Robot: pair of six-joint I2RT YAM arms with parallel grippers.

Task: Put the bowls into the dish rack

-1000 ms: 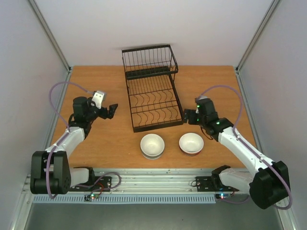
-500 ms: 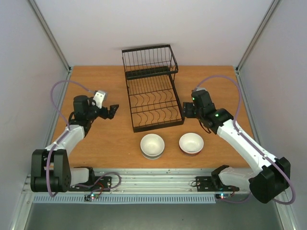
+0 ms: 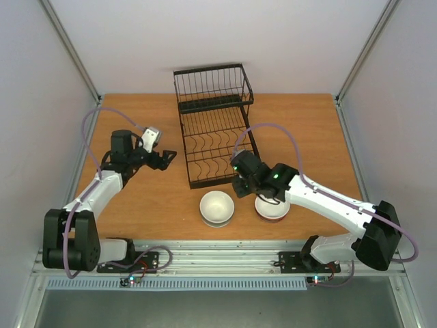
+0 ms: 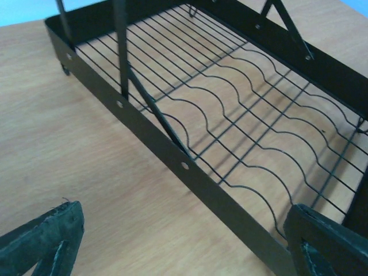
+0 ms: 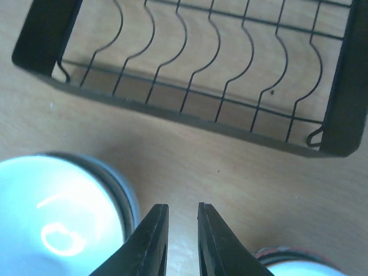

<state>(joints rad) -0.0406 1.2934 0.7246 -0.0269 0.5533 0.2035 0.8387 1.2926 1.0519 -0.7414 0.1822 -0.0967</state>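
Note:
The black wire dish rack stands mid-table with no bowls in it. It also shows in the left wrist view and in the right wrist view. Two stacks of bowls sit in front of it, each with a white bowl on top, the right one with a dark red rim beneath and partly under my right arm. My right gripper hovers between them, just before the rack's near rail. Its jaws are nearly shut and empty, with one stack to their left and the other stack's red rim to their right. My left gripper is wide open and empty, beside the rack's left rail.
A taller basket section closes the rack's far end. Grey walls and metal posts bound the table on the left, right and back. A metal rail with the arm bases runs along the near edge.
My right arm swung left and nearer, from the rack's right side to its near rail between the two stacks of bowls. My left gripper moved slightly right toward the rack.

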